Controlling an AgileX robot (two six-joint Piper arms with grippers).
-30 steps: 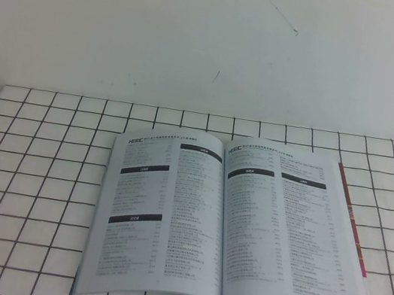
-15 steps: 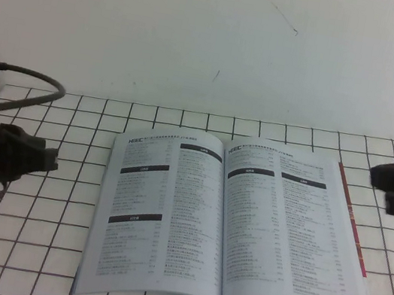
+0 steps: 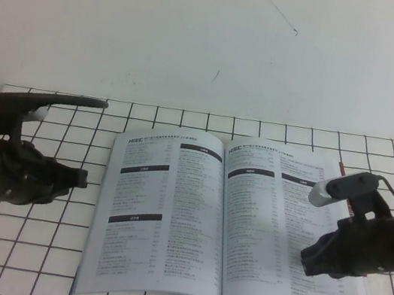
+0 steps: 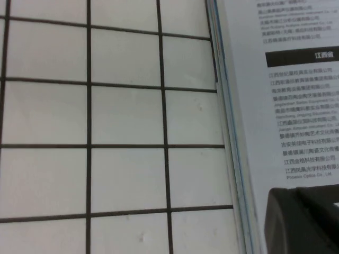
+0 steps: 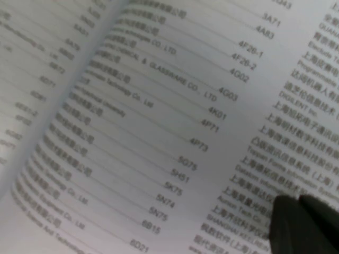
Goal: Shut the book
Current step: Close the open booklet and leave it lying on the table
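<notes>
While the book [image 3: 233,223] lies open and flat on the gridded table [image 3: 18,253], filling the centre and lower right of the high view, we see 2 arms closing on it where 1 second ago neither was near.

The left gripper [image 3: 77,176] has pushed in from the left edge of the frame and now sits low at centre left. It is near the outer edge of the left page [image 3: 159,210] but apart from it. Its wrist view shows that stacked page edge running past bare table squares.

The right gripper [image 3: 310,261] was up at the right edge of the frame half a second ago. It has swung down and inward and now hangs over the right page [image 3: 286,224] at lower right. Whether it touches the paper we cannot say. Its wrist view shows close print and its own dark jaw tip.

We cannot tell how wide either gripper stands. Neither appears to have hold of anything.

The book itself has not shifted, and a red strip of cover [image 3: 354,229] shows beyond the right page.

In our judgement the approach is nearly over and the closing has not begun: 1 half must be lifted at its outer edge and turned over the spine. The risk is catching a few thin leaves and not the whole half.
</notes>
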